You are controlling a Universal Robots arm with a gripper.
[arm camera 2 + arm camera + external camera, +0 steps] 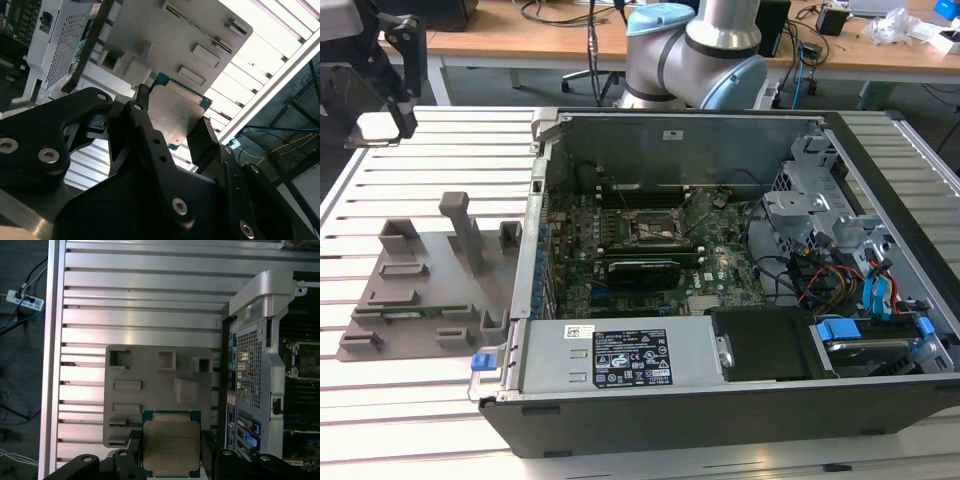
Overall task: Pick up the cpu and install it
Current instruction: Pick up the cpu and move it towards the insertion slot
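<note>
Currently: pick looks complete and the transfer is in hand.

- Gripper [170, 445] is clamped on the cpu [171, 450]. Its black fingers [146, 131] press on two opposite edges. The silvery metal top faces the first wrist camera, with a green edge showing around it.
- The cpu is held in the air over the grey plastic tray [150, 390] and does not touch it. In the second wrist view the tray lies well behind the chip.
- The tray rests on the slatted metal surface [140, 315], just beside the open computer case [740, 425], on the exterior view's left of it.
- The socket frame [650, 226] sits near the middle of the motherboard [620, 285] inside the case, well apart from the chip. I cannot tell whether its retaining plate is up or down, and I can make out nothing seated in it.

Judgement: the install is not yet done, and the chip is on the wrong side of the case wall.

The next move calls for:
- enough height to clear the case side wall
- the chip kept level
- its corners squared to the socket frame before any descent
- a straight, gentle lowering, since the hold is on thin edges only and a sideways nudge could slip or skew it
</note>
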